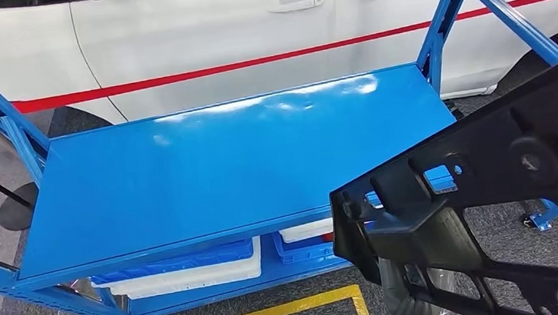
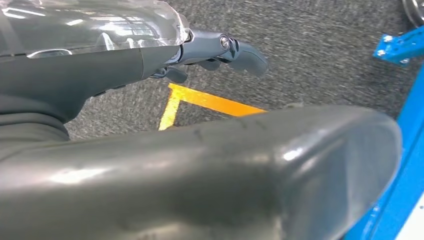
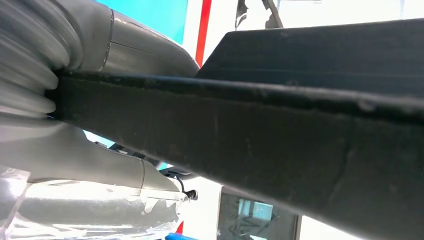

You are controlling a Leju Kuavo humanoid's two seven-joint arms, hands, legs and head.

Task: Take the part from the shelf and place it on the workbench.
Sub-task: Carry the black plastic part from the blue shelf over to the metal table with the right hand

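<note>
A large black plastic part (image 1: 512,204) with ribs and cut-outs hangs at the lower right of the head view, its left end over the front right edge of the blue rack's top board (image 1: 222,163). My right hand (image 3: 75,145) grips it, and the part's dark edge (image 3: 280,130) runs across the hand between thumb and fingers. In the head view only the grey ribbed wrist (image 1: 400,288) shows beneath the part. My left hand (image 2: 150,160) hangs low over the carpet, thumb and fingers (image 2: 235,50) apart and holding nothing.
The rack's lower level holds blue and white bins (image 1: 186,270). Blue uprights (image 1: 443,14) rise at the rack's ends. A white car with a red stripe (image 1: 248,29) stands behind. A yellow floor marking (image 1: 291,311) lies on the grey carpet in front.
</note>
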